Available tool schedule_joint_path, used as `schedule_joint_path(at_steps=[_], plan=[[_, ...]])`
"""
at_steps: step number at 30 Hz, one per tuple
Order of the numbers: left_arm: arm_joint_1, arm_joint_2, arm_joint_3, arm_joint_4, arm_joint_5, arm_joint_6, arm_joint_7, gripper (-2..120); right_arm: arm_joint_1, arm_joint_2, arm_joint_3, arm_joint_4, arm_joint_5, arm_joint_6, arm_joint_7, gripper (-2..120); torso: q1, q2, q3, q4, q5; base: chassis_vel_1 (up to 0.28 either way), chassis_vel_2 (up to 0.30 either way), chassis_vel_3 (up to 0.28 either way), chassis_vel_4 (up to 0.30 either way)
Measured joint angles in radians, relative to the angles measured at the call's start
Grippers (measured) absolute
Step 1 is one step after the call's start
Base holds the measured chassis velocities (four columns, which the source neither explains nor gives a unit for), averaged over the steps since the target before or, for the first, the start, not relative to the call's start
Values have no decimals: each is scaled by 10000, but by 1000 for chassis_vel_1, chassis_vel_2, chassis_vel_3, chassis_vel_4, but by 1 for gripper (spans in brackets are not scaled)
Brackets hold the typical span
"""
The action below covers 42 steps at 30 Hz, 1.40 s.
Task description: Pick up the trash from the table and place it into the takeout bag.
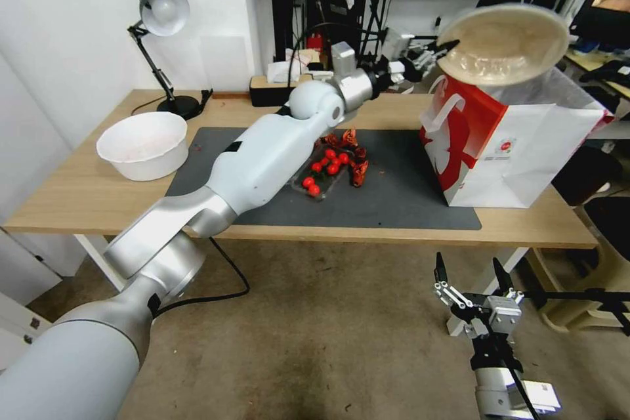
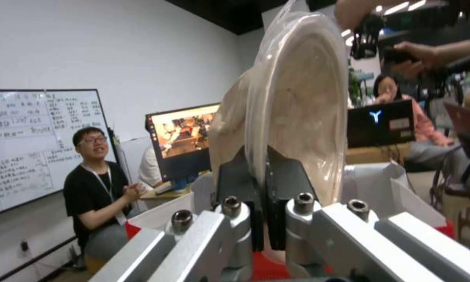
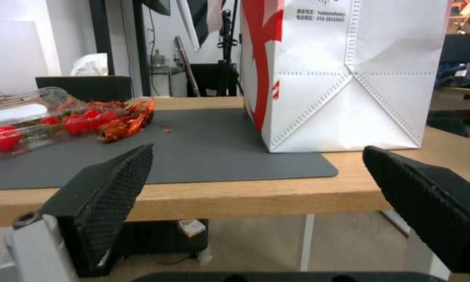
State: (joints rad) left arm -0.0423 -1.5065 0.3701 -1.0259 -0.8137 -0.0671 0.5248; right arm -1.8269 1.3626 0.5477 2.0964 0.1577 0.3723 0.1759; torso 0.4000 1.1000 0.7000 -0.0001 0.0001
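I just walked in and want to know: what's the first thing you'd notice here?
The left end effector holds a beige bowl tilted in the air, right above the open takeout bag at the table's right end. Next, the red tomatoes in a clear box stand out mid-mat.

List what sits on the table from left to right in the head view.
Large white bowl → desk lamp → clear tray of red tomatoes → takeout bag, with the left gripper holding the beige bowl above it.
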Motion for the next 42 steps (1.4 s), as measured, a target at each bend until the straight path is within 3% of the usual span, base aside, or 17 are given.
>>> schedule_joint_path(at_steps=[7,14,16,27,33,35,37,41,42], plan=[[-236,-85,275,93,1561,-179,-78,0,-7,1,21,-61,27,78,10,100,0,0,0,1,0,0,0,0,0],[-381,-57,354,-5,2080,-272,-215,5,55,5,2,-103,36,79,12,100,0,0,0,2,-1,0,0,0,0],[-466,12,468,-126,2248,-268,-378,19,71,26,-38,-105,35,79,11,100,0,0,0,1,-1,0,0,0,0],[-311,87,554,-500,2250,-99,-883,53,61,0,-18,-101,64,78,10,100,0,0,0,-1,-1,0,0,0,0],[124,623,351,-1196,1890,69,-1018,81,54,14,-33,-55,66,77,6,100,0,0,0,2,-3,0,0,0,0],[222,734,268,-1346,1811,124,-1054,85,54,9,-32,-54,66,77,6,100,0,0,0,1,-2,0,0,0,0],[493,1010,65,-1748,1692,261,-1299,94,41,13,-34,-50,66,78,6,100,0,0,0,2,-3,0,0,0,0],[818,1360,-142,-2280,1694,462,-1816,99,-3,40,-60,-24,64,77,4,100,0,0,0,2,-3,0,0,0,0],[1106,1587,-288,-2769,1652,770,-2454,100,-38,50,-83,-1,54,77,-3,100,0,0,0,4,-4,0,0,0,0]])
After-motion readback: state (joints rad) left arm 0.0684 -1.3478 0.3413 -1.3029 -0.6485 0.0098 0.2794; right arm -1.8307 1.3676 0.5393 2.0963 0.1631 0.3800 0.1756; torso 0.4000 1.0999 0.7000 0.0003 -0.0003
